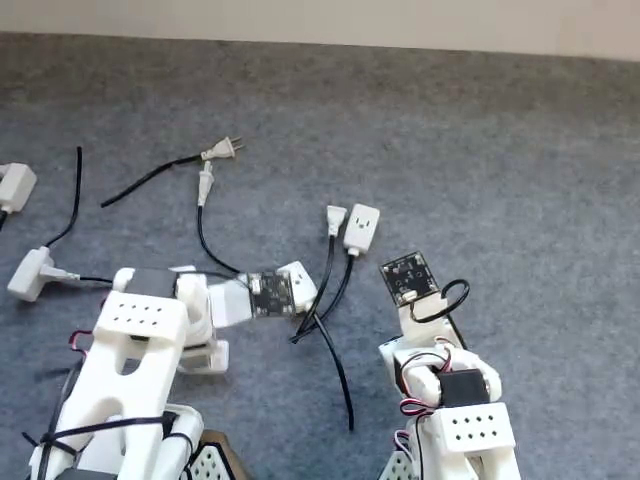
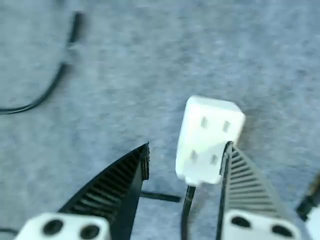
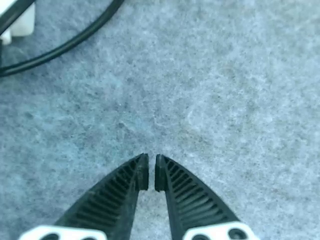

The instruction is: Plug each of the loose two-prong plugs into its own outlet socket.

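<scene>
A white outlet socket (image 2: pixel 207 140) with slotted face lies on the grey carpet, just inside my open left gripper (image 2: pixel 187 150) and against one finger (image 2: pixel 235 175). From above, another socket (image 1: pixel 361 226) (image 1: pixel 300 285) sits beside a white plug (image 1: pixel 335 218) on a black cable, ahead of the left gripper. Two more white plugs (image 1: pixel 222 150) (image 1: pixel 206 182) lie farther back. My right gripper (image 3: pixel 151 172) is shut on nothing, low over bare carpet. The right arm (image 1: pixel 440 385) stands at the front right.
Two further white sockets (image 1: pixel 15 185) (image 1: pixel 30 272) lie at the left edge. Black cables (image 1: pixel 330 340) cross between the arms. A cable (image 3: pixel 65 42) and a white piece (image 3: pixel 20 22) lie beyond the right gripper. Open carpet spreads to the right and back.
</scene>
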Motion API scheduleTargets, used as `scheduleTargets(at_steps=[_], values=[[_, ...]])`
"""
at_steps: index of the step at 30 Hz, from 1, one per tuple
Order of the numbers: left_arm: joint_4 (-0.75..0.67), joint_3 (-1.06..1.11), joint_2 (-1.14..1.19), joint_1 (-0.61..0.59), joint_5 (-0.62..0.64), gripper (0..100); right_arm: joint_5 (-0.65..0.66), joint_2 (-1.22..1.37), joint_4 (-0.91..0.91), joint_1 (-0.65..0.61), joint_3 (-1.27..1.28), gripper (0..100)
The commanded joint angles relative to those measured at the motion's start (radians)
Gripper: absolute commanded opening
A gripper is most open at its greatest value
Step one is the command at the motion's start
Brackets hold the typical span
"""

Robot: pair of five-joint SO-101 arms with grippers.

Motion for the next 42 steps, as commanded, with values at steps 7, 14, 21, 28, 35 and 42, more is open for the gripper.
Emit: scheduleTargets(at_steps=[7,14,21,28,35,42], values=[[0.023,-0.120,0.114,-0.031,-0.009,23,0.009,-0.008,-0.016,0.007,-0.007,3.7],[0.107,-0.145,0.200,-0.030,-0.014,23,0.009,-0.008,-0.016,0.007,-0.007,3.7],[-0.078,-0.147,0.384,-0.031,-0.006,22,0.009,-0.008,-0.016,0.007,-0.007,3.7],[-0.121,-0.194,0.487,-0.021,-0.011,2,0.009,-0.008,-0.016,0.007,-0.007,3.7],[0.048,-0.384,0.495,-0.018,-0.008,0,0.009,-0.008,-0.016,0.007,-0.007,3.7],[0.064,-0.375,0.498,0.005,0.014,1,0.009,-0.008,-0.016,0.007,-0.007,3.7]])
